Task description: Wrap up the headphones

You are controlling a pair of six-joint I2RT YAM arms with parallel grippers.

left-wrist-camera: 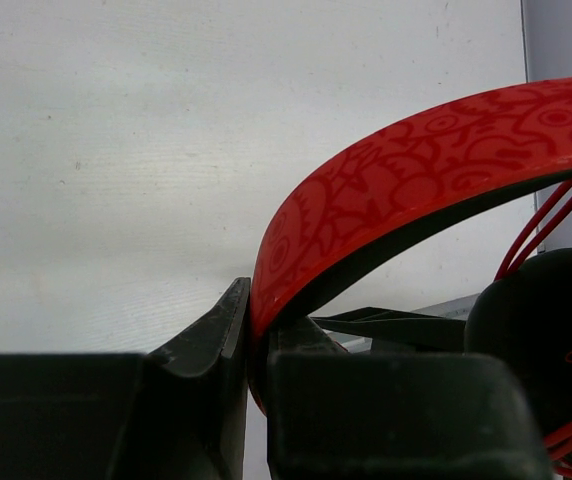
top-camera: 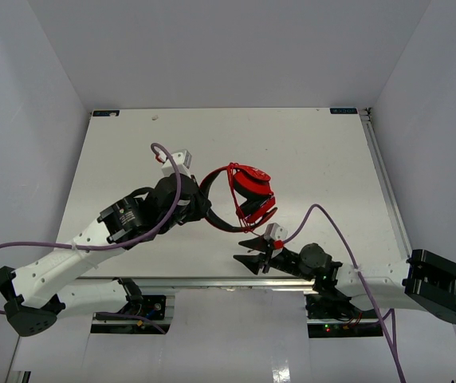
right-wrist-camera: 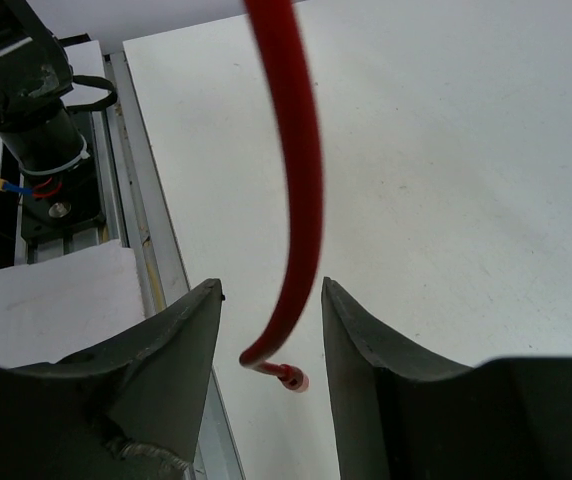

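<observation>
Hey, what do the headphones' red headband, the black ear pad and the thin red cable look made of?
The red patterned headband is probably hard plastic: glossy, with a sheen over printed doodles. The round black ear pad is likely leatherette over foam, matte; hard to confirm. The thin red cable seems to have a smooth rubbery plastic jacket, slightly shiny, hanging in a limp curve.

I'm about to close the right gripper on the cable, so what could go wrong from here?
1. The cable hangs loose between the open right gripper's fingers, with its plug right there. Closing may catch only the tip, or miss.
2. The left gripper pinches just the headband's edge. Pulling the cable could twist the headphones out of its grip.
</observation>
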